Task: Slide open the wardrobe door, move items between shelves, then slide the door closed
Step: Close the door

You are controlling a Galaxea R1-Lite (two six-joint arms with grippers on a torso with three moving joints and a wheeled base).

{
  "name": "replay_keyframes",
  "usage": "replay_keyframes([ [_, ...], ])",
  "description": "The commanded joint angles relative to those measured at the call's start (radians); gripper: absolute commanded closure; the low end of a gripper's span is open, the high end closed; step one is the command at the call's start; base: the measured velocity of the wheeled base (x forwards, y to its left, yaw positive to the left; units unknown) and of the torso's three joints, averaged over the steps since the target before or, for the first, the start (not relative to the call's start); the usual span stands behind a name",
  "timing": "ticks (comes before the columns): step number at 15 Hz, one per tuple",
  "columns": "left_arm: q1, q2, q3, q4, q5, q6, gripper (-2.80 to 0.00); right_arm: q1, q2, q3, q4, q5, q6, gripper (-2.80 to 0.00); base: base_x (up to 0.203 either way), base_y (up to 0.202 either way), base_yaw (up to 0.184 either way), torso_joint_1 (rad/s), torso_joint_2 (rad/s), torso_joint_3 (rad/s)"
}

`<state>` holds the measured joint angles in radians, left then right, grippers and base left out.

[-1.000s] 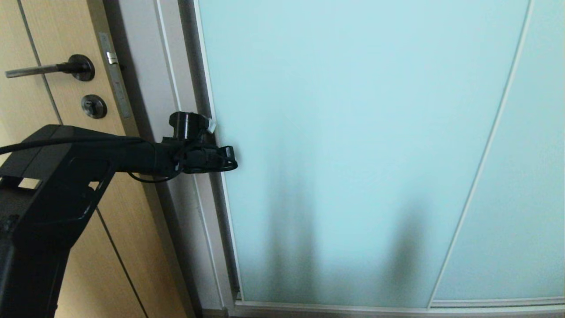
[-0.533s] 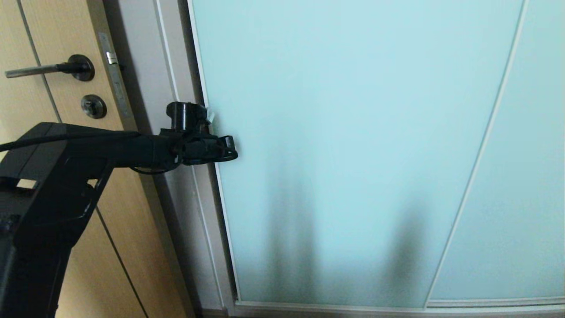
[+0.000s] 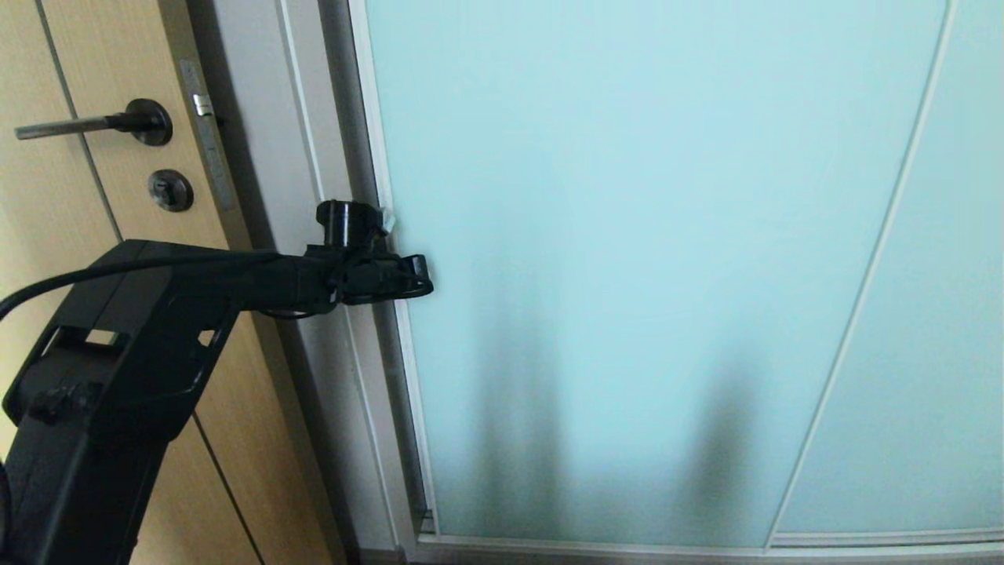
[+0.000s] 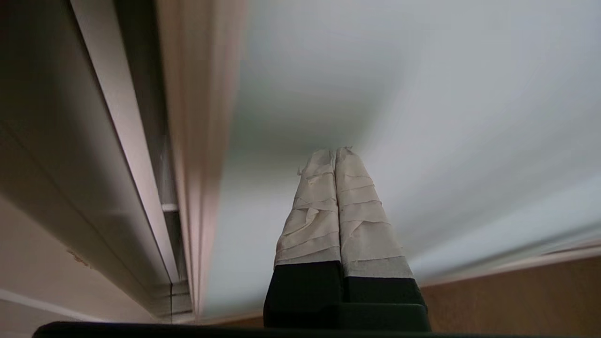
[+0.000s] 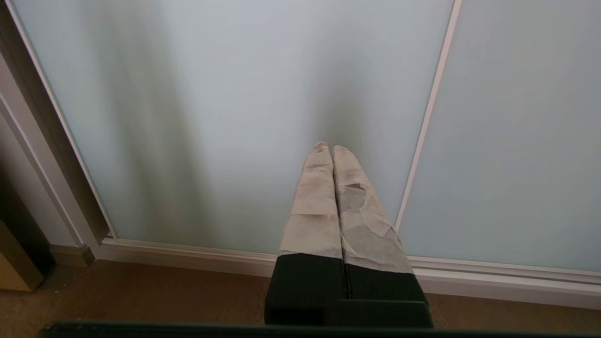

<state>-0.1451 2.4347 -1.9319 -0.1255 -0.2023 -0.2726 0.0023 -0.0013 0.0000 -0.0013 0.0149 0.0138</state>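
Your left gripper's (image 4: pixel 334 151) two tape-wrapped fingers (image 4: pixel 359 211) are pressed flat together, nothing between them. In the left wrist view their tips point at the tall frosted pale aqua glass sliding wardrobe door (image 4: pixel 422 94), close to its slim silver-white frame edge (image 4: pixel 199 141); you cannot tell from that view whether the tips actually touch the glass. In the head view the left gripper (image 3: pixel 420 278) sits at the door's left edge, about mid-height in that view, overlapping the narrow gap between the frame and the grey-white wardrobe jamb (image 3: pixel 314 157). The black left arm (image 3: pixel 141 345) reaches in from the lower left, crossing in front of the jamb.

Your right gripper (image 5: pixel 328 146) shows only in its own wrist view: its taped fingers (image 5: pixel 314 211) are also closed tight on nothing, pointing low at the same frosted glass, just beside the thin vertical frame strip (image 5: pixel 425 126) between two panels. Below the fingertips runs the white bottom rail (image 5: pixel 188 256), then a brown wooden floor (image 5: pixel 141 295).

The sliding wardrobe door (image 3: pixel 643 259) fills most of the head view and stands slightly open, just clear of the jamb, with dim vertical shadows on its lower part. To its left stands a tan wooden door (image 3: pixel 55 220) with a dark lever handle (image 3: pixel 86 124) and a round lock (image 3: pixel 170 190) beneath it.
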Motion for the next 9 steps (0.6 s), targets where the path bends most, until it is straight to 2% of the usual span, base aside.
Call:
replay_keyframes([
  [1,0.001,0.004,0.001,0.000,0.003,-0.004,0.00,0.001,0.000,0.000,0.000,0.000,0.000,0.00,0.000,0.000,0.000,0.000,0.00,0.000],
  [9,-0.001,-0.139,0.024,0.002,-0.002,-0.009,0.00,0.001,0.000,0.000,0.000,0.000,0.000,0.00,0.000,0.000,0.000,0.000,0.00,0.000],
])
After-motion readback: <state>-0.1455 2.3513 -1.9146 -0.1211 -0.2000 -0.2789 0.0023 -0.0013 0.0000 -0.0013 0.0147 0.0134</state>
